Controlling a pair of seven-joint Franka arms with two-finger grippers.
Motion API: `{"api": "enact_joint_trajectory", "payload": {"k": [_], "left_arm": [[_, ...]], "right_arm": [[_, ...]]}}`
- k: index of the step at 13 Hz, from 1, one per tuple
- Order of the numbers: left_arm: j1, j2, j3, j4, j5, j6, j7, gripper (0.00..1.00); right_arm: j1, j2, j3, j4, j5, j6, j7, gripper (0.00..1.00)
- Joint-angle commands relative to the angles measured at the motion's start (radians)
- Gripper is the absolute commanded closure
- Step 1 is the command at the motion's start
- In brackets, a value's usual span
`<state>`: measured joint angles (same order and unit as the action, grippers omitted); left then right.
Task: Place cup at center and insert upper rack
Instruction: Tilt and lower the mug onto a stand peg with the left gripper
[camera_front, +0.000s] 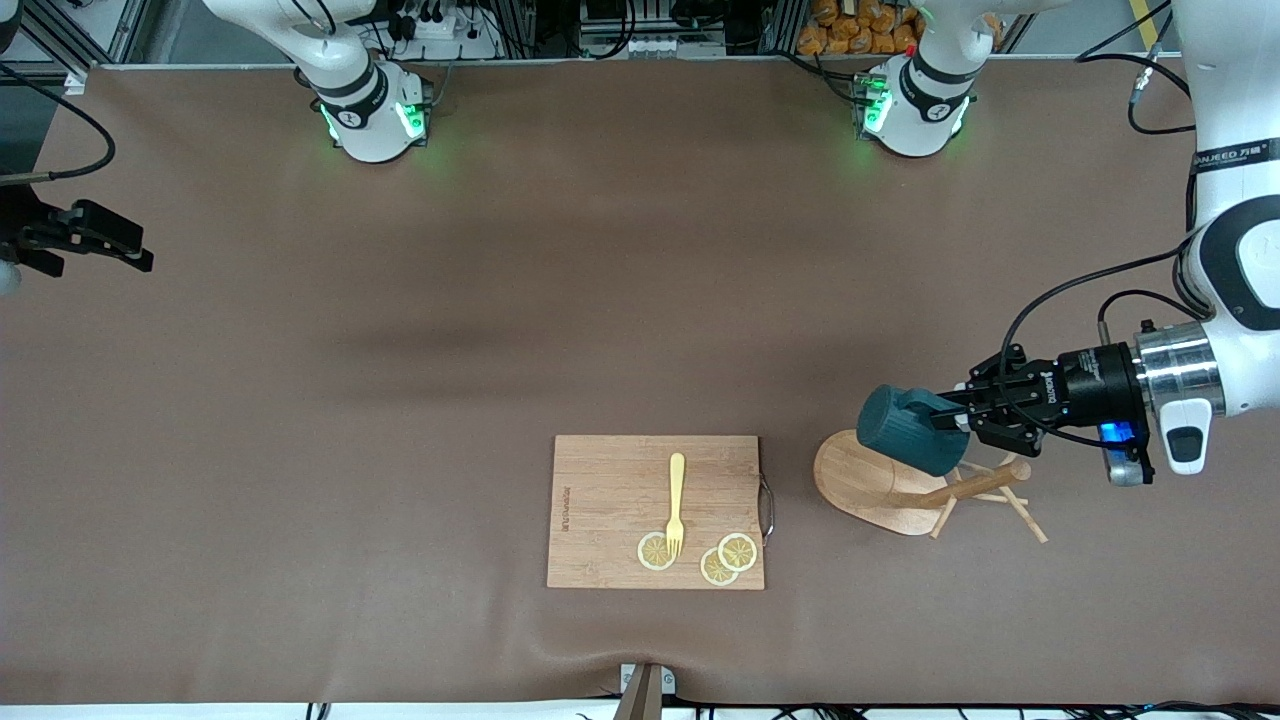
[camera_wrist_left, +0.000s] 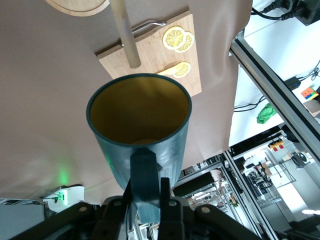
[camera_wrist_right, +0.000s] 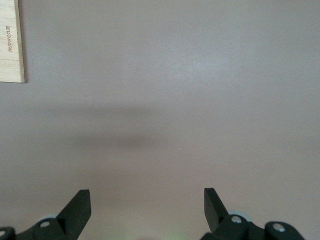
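Over the rack, left arm's end of table: left gripper (camera_front: 962, 408) holds cup (camera_front: 908, 429) in the air, cup tipped on its side, mouth turned back toward the gripper's side.
Left gripper grip: fingers (camera_wrist_left: 167, 202) clenched on the cup handle (camera_wrist_left: 145, 175), one finger each side of it, seen in left wrist view.
Cup: dark teal, ribbed outside, yellowish inside (camera_wrist_left: 137, 107); it overlaps the rack base in front view, hanging above it, contact not visible.
Rack: light wooden mug tree (camera_front: 925, 490) standing upright, oval base flat on the table, pole (camera_front: 965, 488) rising from base, toward 3 o'clock in front view, thin pegs (camera_front: 1030, 520) splayed at the pole's end.
Rack in left wrist view: pole (camera_wrist_left: 125, 32) crosses just past the cup rim, base edge (camera_wrist_left: 77, 6) at frame edge.
Cutting board: rectangular wooden board (camera_front: 655, 510) on the table, at 9 o'clock from the rack, near it but apart; metal handle (camera_front: 768, 508) on the edge facing the rack.
On board: yellow fork (camera_front: 677, 503), three lemon slices (camera_front: 728, 560) near the edge closest to the front camera; fork tines rest on one slice.
Right gripper: right gripper (camera_front: 85, 240) at the right arm's end, up over bare table, waiting; jaws released, fingers (camera_wrist_right: 80, 207) spread wide, nothing between them.
Table: brown mat (camera_front: 400, 400) covers it.
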<state>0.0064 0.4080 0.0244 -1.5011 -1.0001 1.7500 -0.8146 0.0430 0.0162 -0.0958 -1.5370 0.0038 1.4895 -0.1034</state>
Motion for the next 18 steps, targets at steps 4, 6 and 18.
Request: {"api": "enact_joint_trajectory", "payload": {"k": [4, 6, 18], "left_arm": [[0.046, 0.045, -0.011, 0.013, -0.067, -0.01, 0.055, 1.0], [0.052, 0.054, -0.009, 0.012, -0.075, -0.01, 0.055, 1.0], [0.101, 0.118, -0.009, 0.007, -0.192, -0.01, 0.058, 1.0]], "right_arm": [[-0.003, -0.007, 0.002, 0.005, 0.013, -0.002, 0.01, 0.0], [0.003, -0.007, 0.002, 0.005, 0.013, 0.0, 0.011, 0.0], [0.008, -0.005, 0.004, 0.015, 0.027, -0.002, 0.013, 0.0]]}}
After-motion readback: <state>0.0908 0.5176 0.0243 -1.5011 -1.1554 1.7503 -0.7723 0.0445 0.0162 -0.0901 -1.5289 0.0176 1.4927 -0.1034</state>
